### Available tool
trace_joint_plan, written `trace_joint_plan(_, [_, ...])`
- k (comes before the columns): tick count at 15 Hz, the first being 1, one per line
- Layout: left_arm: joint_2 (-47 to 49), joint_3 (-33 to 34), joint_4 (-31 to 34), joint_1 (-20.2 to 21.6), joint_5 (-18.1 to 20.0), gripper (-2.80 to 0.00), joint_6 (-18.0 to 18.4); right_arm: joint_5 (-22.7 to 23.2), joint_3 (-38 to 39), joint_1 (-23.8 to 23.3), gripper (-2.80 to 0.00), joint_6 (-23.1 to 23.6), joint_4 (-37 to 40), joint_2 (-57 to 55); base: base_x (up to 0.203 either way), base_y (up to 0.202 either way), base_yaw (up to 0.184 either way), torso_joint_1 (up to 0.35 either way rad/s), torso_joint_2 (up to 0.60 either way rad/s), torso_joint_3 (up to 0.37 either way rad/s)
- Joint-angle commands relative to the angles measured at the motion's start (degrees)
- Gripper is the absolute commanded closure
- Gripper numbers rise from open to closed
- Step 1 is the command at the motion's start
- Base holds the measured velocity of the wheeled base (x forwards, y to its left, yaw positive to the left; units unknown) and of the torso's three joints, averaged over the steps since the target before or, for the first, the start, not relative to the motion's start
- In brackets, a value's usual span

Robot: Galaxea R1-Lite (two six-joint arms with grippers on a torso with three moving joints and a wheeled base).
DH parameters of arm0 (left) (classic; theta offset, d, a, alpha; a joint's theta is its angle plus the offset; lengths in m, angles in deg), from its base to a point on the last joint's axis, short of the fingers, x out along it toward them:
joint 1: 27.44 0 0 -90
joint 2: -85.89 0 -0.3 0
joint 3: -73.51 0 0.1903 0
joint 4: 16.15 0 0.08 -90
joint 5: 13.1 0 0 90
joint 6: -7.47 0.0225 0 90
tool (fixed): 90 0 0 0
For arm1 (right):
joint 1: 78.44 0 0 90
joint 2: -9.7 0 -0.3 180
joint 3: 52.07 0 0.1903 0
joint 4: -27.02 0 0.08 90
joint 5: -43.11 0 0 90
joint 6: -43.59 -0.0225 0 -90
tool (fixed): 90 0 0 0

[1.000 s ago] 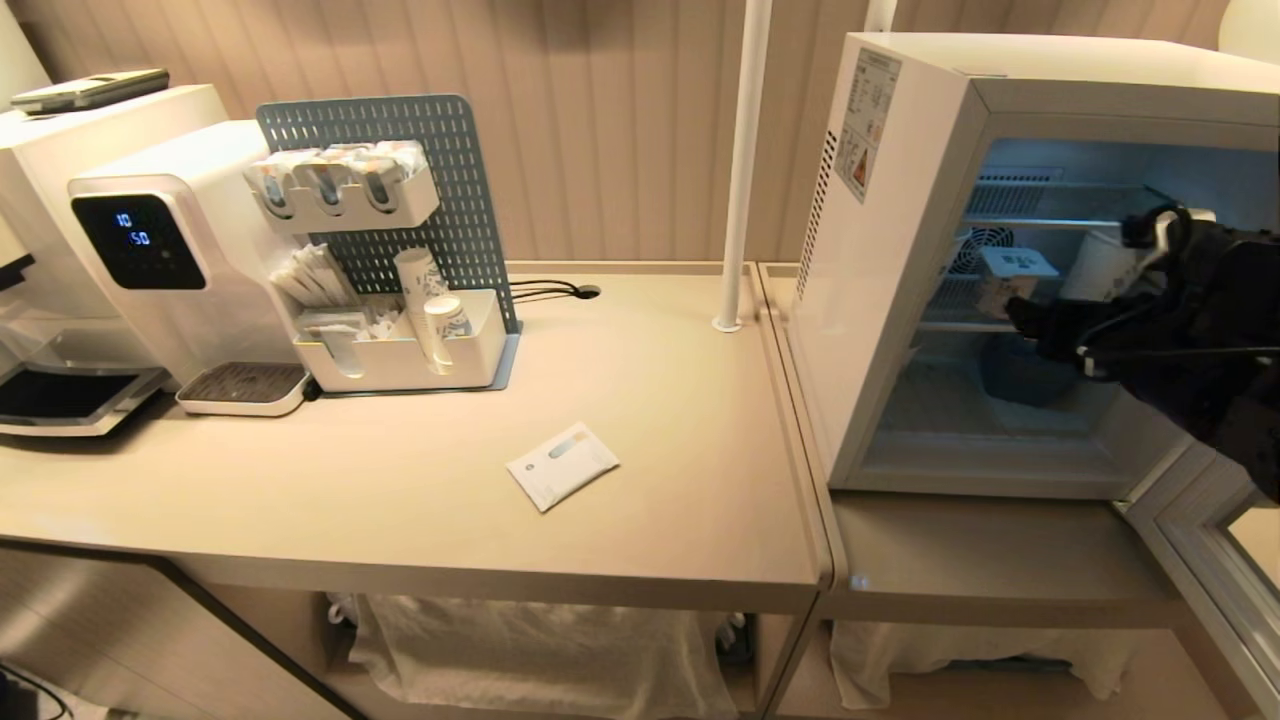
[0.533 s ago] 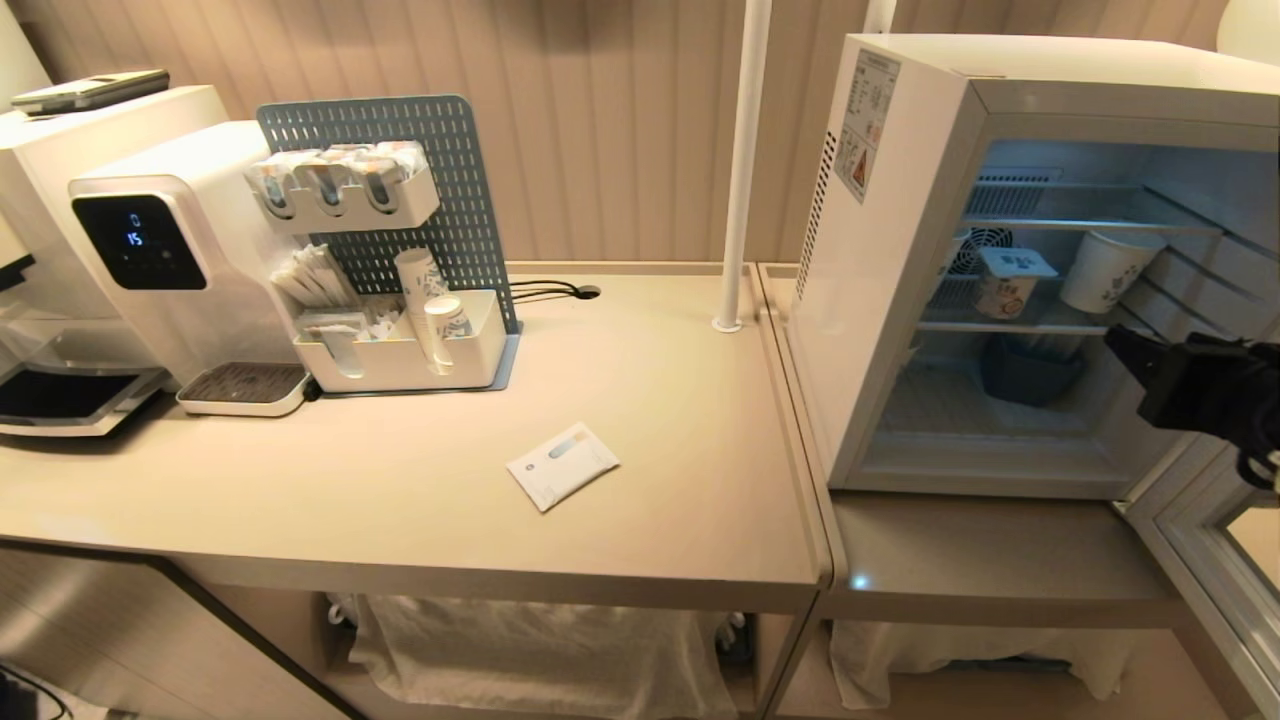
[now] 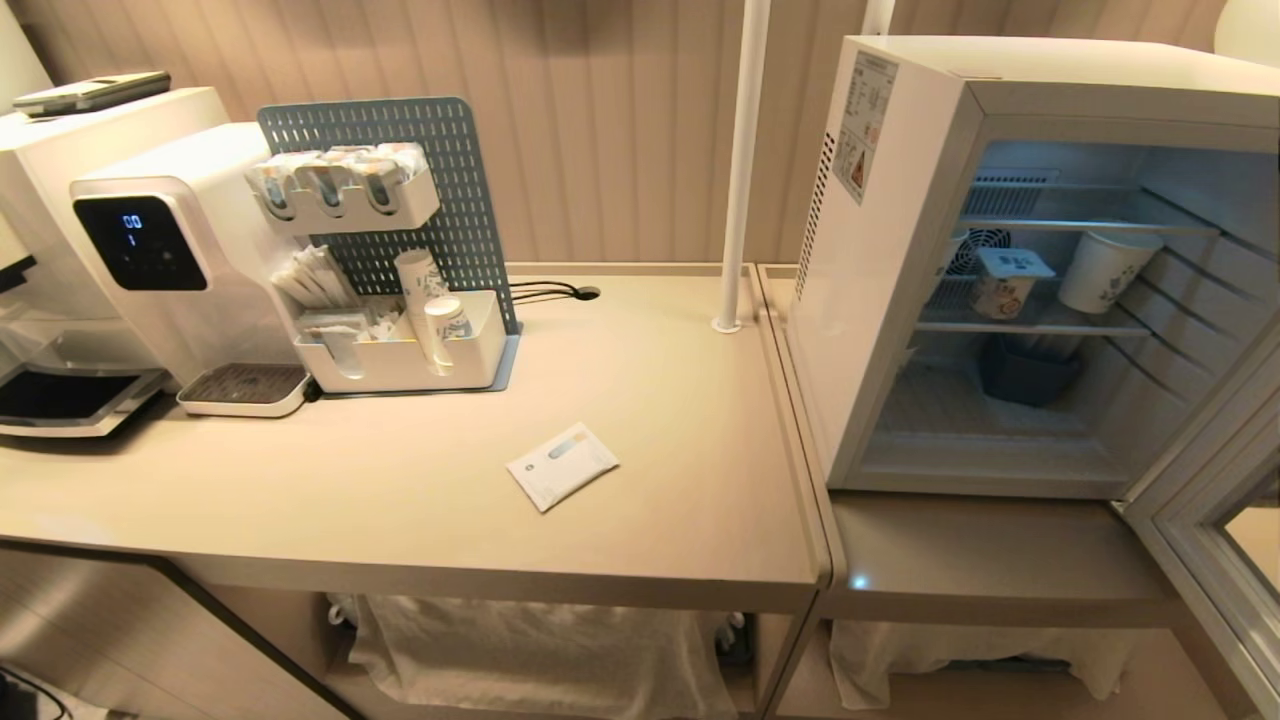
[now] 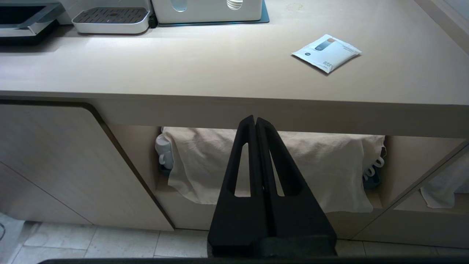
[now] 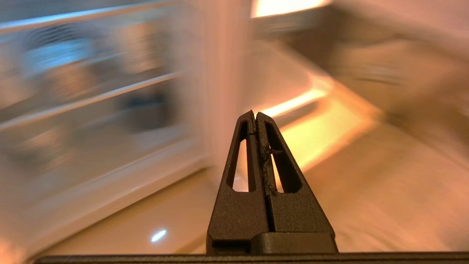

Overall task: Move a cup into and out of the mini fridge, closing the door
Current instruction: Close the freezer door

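The white mini fridge (image 3: 890, 260) stands open at the right of the counter. Its door (image 3: 1215, 510) is swung out toward the lower right. The cup (image 3: 1007, 282), large and white with an open top, sits on the middle wire shelf, free of any gripper. Neither arm shows in the head view. My right gripper (image 5: 255, 114) is shut and empty, out to the right of the fridge, in a motion-smeared view. My left gripper (image 4: 255, 119) is shut and empty, parked low before the counter's front edge.
A smaller sealed cup (image 3: 1098, 270) stands beside the cup on the same shelf, a dark blue tub (image 3: 1030, 370) below it. A white sachet (image 3: 562, 465) lies mid-counter. A pegboard organiser (image 3: 400, 250) and a water dispenser (image 3: 170, 250) stand at the left; a white pole (image 3: 740, 170) rises beside the fridge.
My right gripper let go of the cup on the shelf, drew back out of the fridge and left the head view, closing as it went. The cup stays on the shelf.
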Motion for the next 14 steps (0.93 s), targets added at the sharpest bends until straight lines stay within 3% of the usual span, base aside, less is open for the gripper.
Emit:
trace_joint_plan(1, [0.0,0.1,0.0,0.0,0.0,0.0,0.0,-0.4,0.9,-6.3,0.0,0.5,1.6,8.9,0.0,0.0,0.0,0.0,0.0,0.0])
trace_joint_plan(5, [0.0,0.1,0.0,0.0,0.0,0.0,0.0,1.6,8.3,-9.8,0.0,0.9,7.1,26.0,0.0,0.0,0.0,0.0,0.0,0.0])
trace_joint_plan(7, [0.0,0.1,0.0,0.0,0.0,0.0,0.0,6.9,13.7,-10.7,0.0,1.1,8.7,35.2,0.0,0.0,0.0,0.0,0.0,0.0])
trace_joint_plan(8, [0.0,0.1,0.0,0.0,0.0,0.0,0.2,14.0,16.1,-10.9,0.0,1.2,9.5,39.7,0.0,0.0,0.0,0.0,0.0,0.0])
trace_joint_plan(10, [0.0,0.1,0.0,0.0,0.0,0.0,0.2,35.2,20.4,-11.3,0.0,1.0,15.6,47.3,0.0,0.0,0.0,0.0,0.0,0.0])
trace_joint_plan(11, [0.0,0.1,0.0,0.0,0.0,0.0,0.1,41.8,23.0,-11.4,0.0,0.5,19.0,48.6,0.0,0.0,0.0,0.0,0.0,0.0])
trace_joint_plan(14, [0.0,0.1,0.0,0.0,0.0,0.0,0.1,51.9,27.6,-11.6,0.0,-0.5,22.3,49.0,0.0,0.0,0.0,0.0,0.0,0.0])
